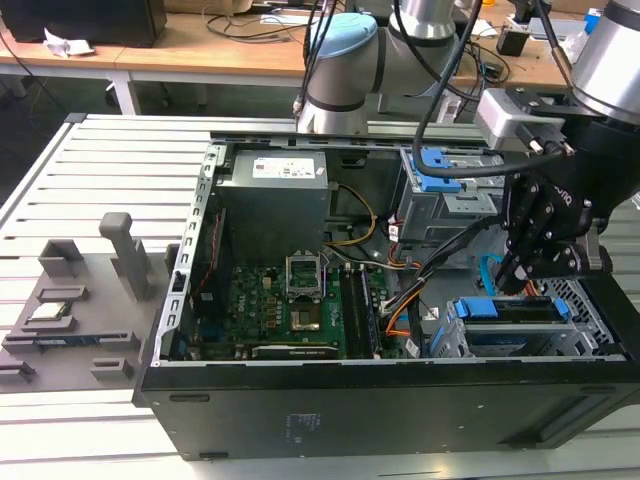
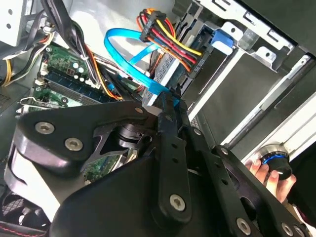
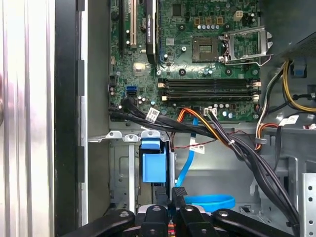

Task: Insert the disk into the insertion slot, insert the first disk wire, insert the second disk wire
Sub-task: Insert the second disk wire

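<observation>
The disk (image 1: pixel 510 322) sits in the slot (image 1: pixel 590 300), with the first wire (image 2: pixel 165 37) (red-orange-black) apparently plugged in. The tool (image 2: pixel 170 101) is closed on the blue ribbon (image 2: pixel 129 58) at the disk's rear; seating unconfirmed.

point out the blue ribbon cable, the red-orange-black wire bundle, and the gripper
blue ribbon cable (image 2: pixel 116 52), second wrist view, on its looped part.
red-orange-black wire bundle (image 2: pixel 165 37), second wrist view, mid-bundle near the plug.
gripper (image 3: pixel 170 195), first wrist view, between the fingertips.

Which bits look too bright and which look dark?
First wrist view: the pale ribbed metal table glares white; second wrist view: the black gripper looks shaded; exterior view: the black computer case is shadowy inside.
</observation>
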